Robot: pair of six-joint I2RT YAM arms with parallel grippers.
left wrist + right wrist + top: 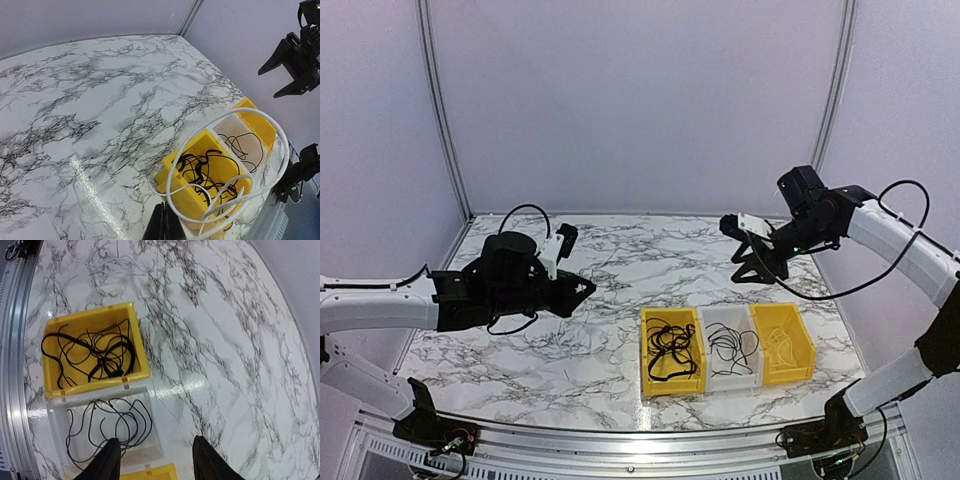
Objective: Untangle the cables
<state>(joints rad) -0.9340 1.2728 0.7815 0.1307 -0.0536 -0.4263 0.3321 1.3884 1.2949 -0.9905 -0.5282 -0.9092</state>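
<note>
My left gripper [582, 290] hovers left of the bins, its fingers pressed together [167, 225]. A white cable [168, 189] hangs from it in wide loops in front of the bins. Thick black cables [670, 348] lie in a heap in the left yellow bin [648, 372]. Thin black cables [732, 345] lie in the clear middle bin [735, 378]. A pale cable [782, 345] rests in the right yellow bin [805, 350]. My right gripper [752, 265] hangs open above the table behind the bins, with nothing between its fingers [107, 460].
The three bins stand in a row near the table's front edge, right of centre. The marble table [620, 250] is walled in by pale panels at the back and sides. A metal rail [620, 440] runs along the near edge.
</note>
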